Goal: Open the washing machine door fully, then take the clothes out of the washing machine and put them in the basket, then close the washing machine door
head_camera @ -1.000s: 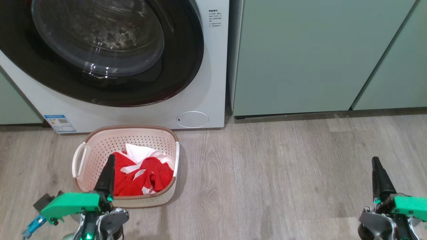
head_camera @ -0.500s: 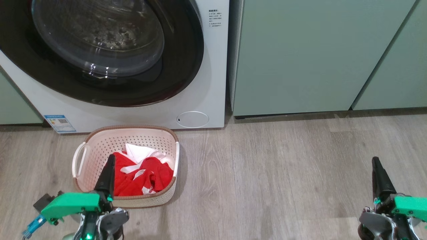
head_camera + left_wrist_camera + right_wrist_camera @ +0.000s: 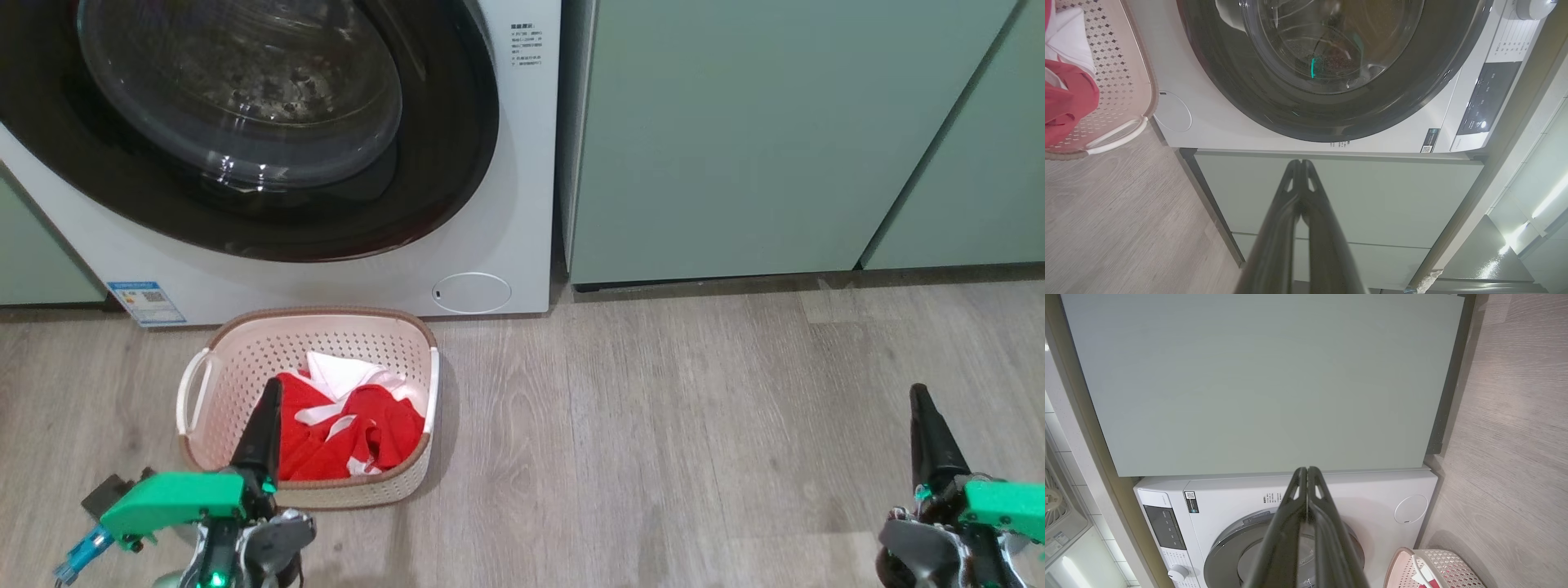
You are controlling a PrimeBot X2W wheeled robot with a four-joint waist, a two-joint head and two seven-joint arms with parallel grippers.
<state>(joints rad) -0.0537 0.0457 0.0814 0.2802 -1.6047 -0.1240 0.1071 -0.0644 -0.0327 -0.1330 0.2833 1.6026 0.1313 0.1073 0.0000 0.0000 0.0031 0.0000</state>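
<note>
From the head view, nothing has moved in the last second: both arms, the laundry and the door sit exactly where they were. I take that stillness to mean the job is finished and the robot is at rest. The washing machine door [image 3: 245,122] lies shut against the white washing machine [image 3: 526,204] at the far left, its glass bulge facing out into the room. The basket [image 3: 326,313] stands on the wood floor [image 3: 653,425] just near of the machine. Its two white handles are at the left and right ends, so I judge that its long axis runs left to right, along the machine's front. The clothes [image 3: 343,437] lie inside it, bunched toward the right and near side, white trim at the far end and red at the near end. The left gripper [image 3: 269,400] shows over the basket's near left rim with its fingers pressed together and empty, pointing away toward the machine. I cannot tell how high it hangs. The right gripper [image 3: 920,400] is well apart at the near right, also pressed together and holding nothing, pointing at the pale-green cabinet [image 3: 775,139].

In the left wrist view, the two dark fingers meet at their tips with nothing between them. The door fills the far side, closed and flush, and a corner of the basket with red cloth is at the edge.

In the right wrist view, the fingers meet the same way. Beyond them are the cabinet front, the machine's small round hatch [image 3: 1411,509] and the basket.
</note>
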